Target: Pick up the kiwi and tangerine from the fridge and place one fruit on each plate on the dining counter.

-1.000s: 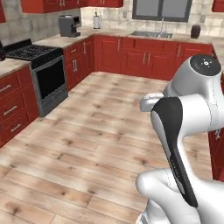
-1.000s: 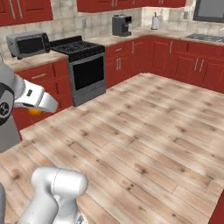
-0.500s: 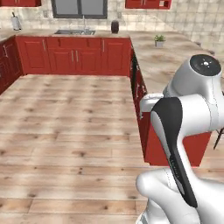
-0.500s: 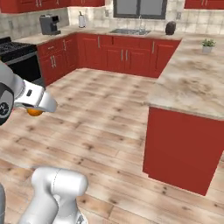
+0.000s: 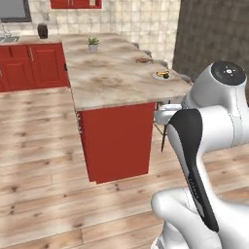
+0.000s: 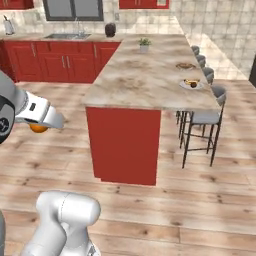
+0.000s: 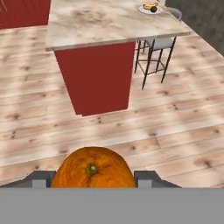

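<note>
My gripper [image 7: 92, 178] is shut on the tangerine [image 7: 92, 168], a bright orange ball that bulges between the fingertips in the hand view. From the right base view the tangerine [image 6: 37, 128] peeks out under the white hand at the left. The dining counter [image 6: 135, 80] with its marbled top and red base stands ahead. On its far right side sit a pale plate [image 6: 186, 86] carrying a small dark fruit, seemingly the kiwi [image 6: 193, 84], and further back a dark plate [image 6: 185, 66]. Both plates show in the left base view too: pale plate [image 5: 159, 76], dark plate [image 5: 143, 61]. The fridge is out of view.
Grey-seated stools [image 6: 200, 118] line the counter's right side. A small potted plant [image 6: 144, 44] stands on the counter's far end. Red cabinets with a sink [image 6: 67, 36] run along the back wall. Open wood floor [image 7: 144, 127] lies between me and the counter.
The whole scene has swung as the base turned: the stove left the views and the dining counter came in. The tangerine stays held in the gripper.
</note>
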